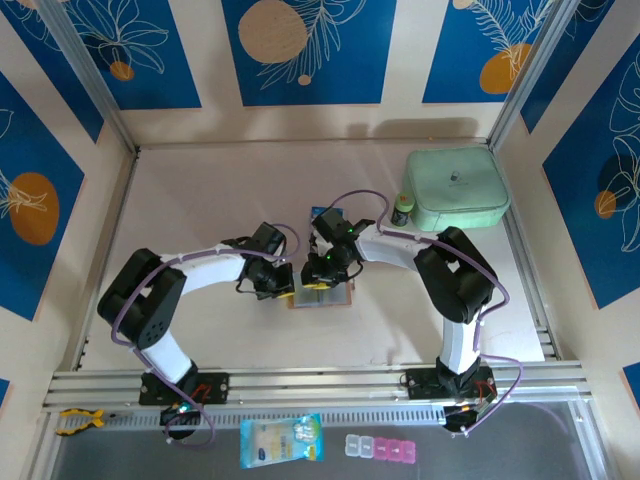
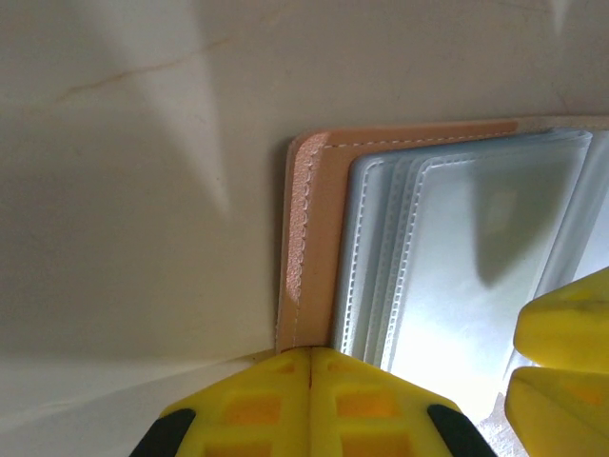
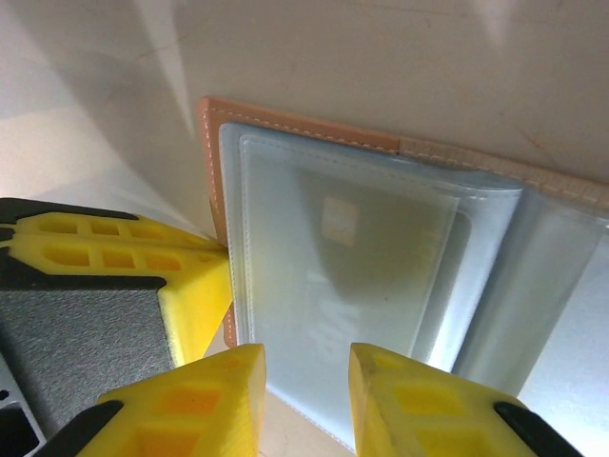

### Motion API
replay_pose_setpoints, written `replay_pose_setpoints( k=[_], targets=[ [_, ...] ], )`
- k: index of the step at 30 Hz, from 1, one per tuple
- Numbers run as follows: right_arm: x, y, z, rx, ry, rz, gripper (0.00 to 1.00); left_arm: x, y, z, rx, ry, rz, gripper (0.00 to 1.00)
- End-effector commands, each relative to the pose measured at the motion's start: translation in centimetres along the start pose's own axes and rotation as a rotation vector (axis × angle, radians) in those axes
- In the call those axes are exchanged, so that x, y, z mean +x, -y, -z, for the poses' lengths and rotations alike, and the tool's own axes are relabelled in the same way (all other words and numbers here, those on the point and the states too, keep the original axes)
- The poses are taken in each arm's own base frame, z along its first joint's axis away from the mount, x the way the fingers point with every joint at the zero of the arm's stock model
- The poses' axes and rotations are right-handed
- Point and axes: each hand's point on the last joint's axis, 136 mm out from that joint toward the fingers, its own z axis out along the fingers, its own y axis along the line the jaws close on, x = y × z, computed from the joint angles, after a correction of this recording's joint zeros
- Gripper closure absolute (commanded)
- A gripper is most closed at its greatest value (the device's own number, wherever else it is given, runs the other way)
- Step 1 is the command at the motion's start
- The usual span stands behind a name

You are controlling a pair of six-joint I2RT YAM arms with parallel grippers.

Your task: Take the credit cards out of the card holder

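The card holder (image 1: 318,296), open at the centre of the table (image 1: 200,200), appears steadied at its left edge by the closed left gripper (image 2: 310,366). The right gripper (image 3: 306,367), jaws parted, is set over a sleeved credit card (image 3: 347,248), next to be pinched and drawn out.

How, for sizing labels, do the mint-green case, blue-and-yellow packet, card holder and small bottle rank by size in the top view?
1. mint-green case
2. blue-and-yellow packet
3. card holder, partly covered, so unsure against the packet
4. small bottle

Right end effector (image 3: 306,386), jaws apart, above the open card holder's (image 3: 324,248) pale sleeves
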Motion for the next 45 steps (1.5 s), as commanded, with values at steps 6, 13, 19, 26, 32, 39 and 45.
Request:
replay_pose_setpoints(
  k=[6,13,19,26,32,39,45],
  targets=[
    [0.7,0.6,-1.0,0.033,-0.044,-0.017,0.70,0.1,-1.7,-0.2,-0.060,0.001,0.005,0.95],
    [0.9,1.8,-0.3,0.103,-0.026,-0.018,0.71,0.1,-1.7,-0.1,-0.063,0.002,0.002,0.95],
    [0.9,2.6,0.6,0.127,-0.012,-0.018,0.71,0.1,-1.6,0.0,-0.062,0.003,-0.001,0.95],
    [0.9,3.0,0.7,0.101,-0.011,-0.029,0.71,-0.1,-1.2,0.4,-0.057,0.013,-0.006,0.95],
    [0.8,2.9,0.5,0.060,-0.013,-0.038,0.71,-0.5,-0.4,1.4,-0.037,0.033,-0.013,0.94],
    [0.9,2.5,0.3,-0.027,-0.009,-0.058,0.72,-1.0,1.4,2.7,0.037,0.071,0.006,0.92],
    [0.9,2.8,0.3,-0.075,-0.007,-0.077,0.73,-1.2,3.7,2.8,0.133,0.071,0.020,0.86]
  ],
)
